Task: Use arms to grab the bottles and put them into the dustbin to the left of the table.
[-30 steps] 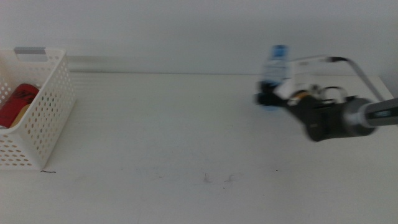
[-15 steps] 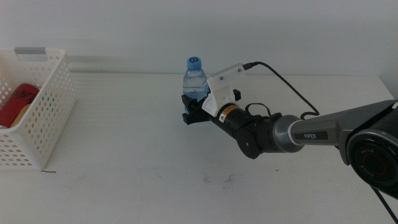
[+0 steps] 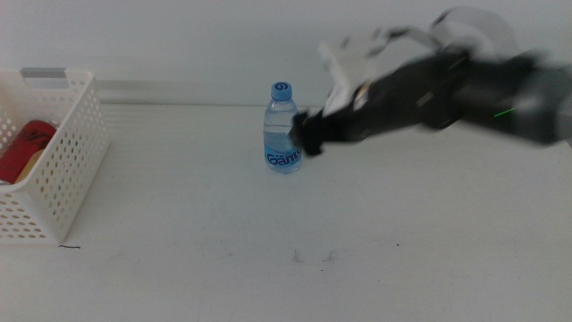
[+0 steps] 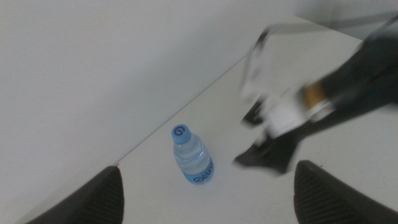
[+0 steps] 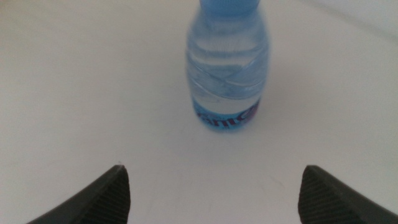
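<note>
A small blue-capped water bottle (image 3: 281,131) stands upright on the white table (image 3: 268,224), near the middle at the back. My right gripper (image 3: 308,134), blurred by motion, is just to the right of it, open and off the bottle. In the right wrist view the bottle (image 5: 228,68) stands free ahead of my open right gripper (image 5: 214,168). My left gripper (image 4: 208,168) is open, high above the table, looking down on the bottle (image 4: 193,155) and the right arm (image 4: 311,106). The white dustbin (image 3: 63,152) at the left holds a red can (image 3: 22,148).
A white wall runs along the table's back edge, right behind the bottle. Bare tabletop lies between the bottle and the dustbin, with faint scuff marks (image 3: 313,258) towards the front.
My right gripper carried the bottle leftwards from the right side to the table's middle, let go of it, and is now drawing back up and to the right.
</note>
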`<control>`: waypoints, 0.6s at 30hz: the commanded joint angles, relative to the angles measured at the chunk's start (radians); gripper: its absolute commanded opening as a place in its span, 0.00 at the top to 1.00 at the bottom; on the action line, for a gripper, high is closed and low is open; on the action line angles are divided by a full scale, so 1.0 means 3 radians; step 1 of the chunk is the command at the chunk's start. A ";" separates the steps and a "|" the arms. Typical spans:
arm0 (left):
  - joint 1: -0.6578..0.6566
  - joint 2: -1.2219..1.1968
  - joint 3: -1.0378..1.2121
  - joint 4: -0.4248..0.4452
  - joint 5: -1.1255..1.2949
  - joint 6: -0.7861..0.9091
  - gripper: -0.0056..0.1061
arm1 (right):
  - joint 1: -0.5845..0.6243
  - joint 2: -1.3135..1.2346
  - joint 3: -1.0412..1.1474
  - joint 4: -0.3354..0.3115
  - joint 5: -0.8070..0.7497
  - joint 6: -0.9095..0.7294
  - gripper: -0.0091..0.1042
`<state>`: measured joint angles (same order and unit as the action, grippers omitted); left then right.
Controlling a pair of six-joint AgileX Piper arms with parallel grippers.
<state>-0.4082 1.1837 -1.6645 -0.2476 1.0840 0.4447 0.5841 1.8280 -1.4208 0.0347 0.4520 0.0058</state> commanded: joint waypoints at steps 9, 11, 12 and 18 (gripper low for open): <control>-0.0002 -0.0010 -0.0010 -0.0015 -0.0042 -0.0010 0.11 | 0.0014 -0.1885 -0.0010 -0.0307 0.0965 0.0159 0.12; -0.0002 -0.0010 -0.0010 -0.0015 -0.0042 -0.0010 0.11 | 0.0014 -0.2010 -0.0010 -0.0324 0.0987 0.0159 0.13; -0.0002 -0.0010 -0.0010 -0.0015 -0.0042 -0.0010 0.11 | 0.0014 -0.2048 -0.0010 -0.0332 0.0987 0.0159 0.13; -0.0002 -0.0010 -0.0010 -0.0009 -0.0063 -0.0010 0.11 | 0.0014 -0.2129 -0.0010 -0.0326 0.0974 0.0159 0.13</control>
<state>-0.4082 1.1837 -1.6645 -0.2476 1.0776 0.4447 0.5857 1.2010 -1.4226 -0.0539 0.7467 0.0514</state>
